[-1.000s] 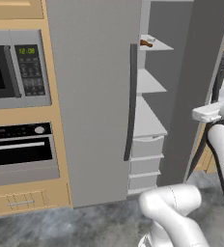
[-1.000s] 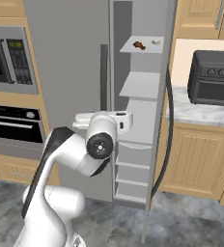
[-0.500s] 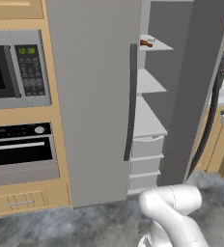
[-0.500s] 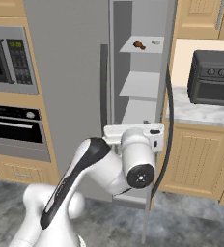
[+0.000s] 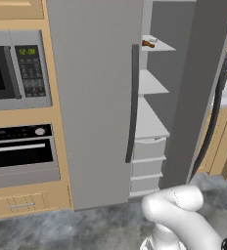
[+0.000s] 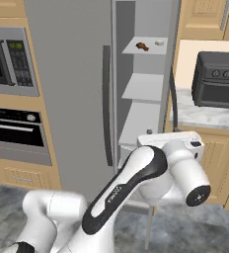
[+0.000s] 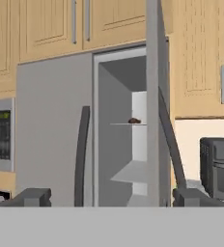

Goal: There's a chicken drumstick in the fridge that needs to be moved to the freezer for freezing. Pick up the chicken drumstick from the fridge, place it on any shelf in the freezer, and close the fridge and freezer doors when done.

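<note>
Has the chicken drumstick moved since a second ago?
No. The chicken drumstick lies on the same top shelf, beside the small white item.

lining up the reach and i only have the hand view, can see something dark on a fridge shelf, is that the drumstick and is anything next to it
Observer: Yes, the chicken drumstick lies on the top shelf of the open compartment; the right base view shows a small pale item to its right, apart from it.
Operator: what's lower down, my view cuts off
Observer: Below the shelves, the left base view shows stacked drawers.
Operator: and the other door
Observer: It is shut, and to its left stands a microwave with an oven under it.
</note>
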You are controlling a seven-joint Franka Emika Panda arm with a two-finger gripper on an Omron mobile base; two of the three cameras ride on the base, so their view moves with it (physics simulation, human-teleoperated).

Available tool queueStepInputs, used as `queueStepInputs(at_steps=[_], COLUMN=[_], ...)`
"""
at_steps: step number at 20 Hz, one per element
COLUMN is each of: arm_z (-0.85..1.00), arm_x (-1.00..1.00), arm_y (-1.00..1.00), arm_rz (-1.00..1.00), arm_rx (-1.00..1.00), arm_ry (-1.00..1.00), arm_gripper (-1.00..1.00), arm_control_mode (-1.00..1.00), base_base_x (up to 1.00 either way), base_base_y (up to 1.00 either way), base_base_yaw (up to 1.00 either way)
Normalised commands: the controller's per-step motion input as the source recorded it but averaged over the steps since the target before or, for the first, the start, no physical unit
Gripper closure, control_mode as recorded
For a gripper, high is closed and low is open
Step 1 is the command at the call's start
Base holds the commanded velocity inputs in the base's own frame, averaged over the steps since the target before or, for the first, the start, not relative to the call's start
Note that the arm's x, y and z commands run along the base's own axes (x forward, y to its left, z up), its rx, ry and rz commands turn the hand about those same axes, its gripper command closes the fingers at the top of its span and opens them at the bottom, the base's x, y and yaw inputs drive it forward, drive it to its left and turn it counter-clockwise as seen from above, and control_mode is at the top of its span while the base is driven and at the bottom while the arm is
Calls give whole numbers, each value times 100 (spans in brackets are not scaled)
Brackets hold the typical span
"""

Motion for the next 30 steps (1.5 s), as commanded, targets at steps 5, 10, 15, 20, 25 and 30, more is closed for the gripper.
queueStepInputs(at_steps=[5,10,15,20,25,30], arm_z=[-31,-73,-81,-53,-49,-39], arm_x=[0,27,52,51,51,56], arm_y=[-65,-43,-40,-48,-13,0], arm_rz=[43,17,17,13,-3,-4], arm_rx=[12,7,6,2,-1,-3], arm_ry=[-3,-9,-7,-2,12,8], arm_gripper=[-100,-100,-100,-100,-100,-100], arm_control_mode=[-100,-100,-100,-100,-100,-100], base_base_x=[0,0,0,0,0,0], base_base_y=[0,0,0,0,0,0], base_base_yaw=[0,0,0,0,0,0])
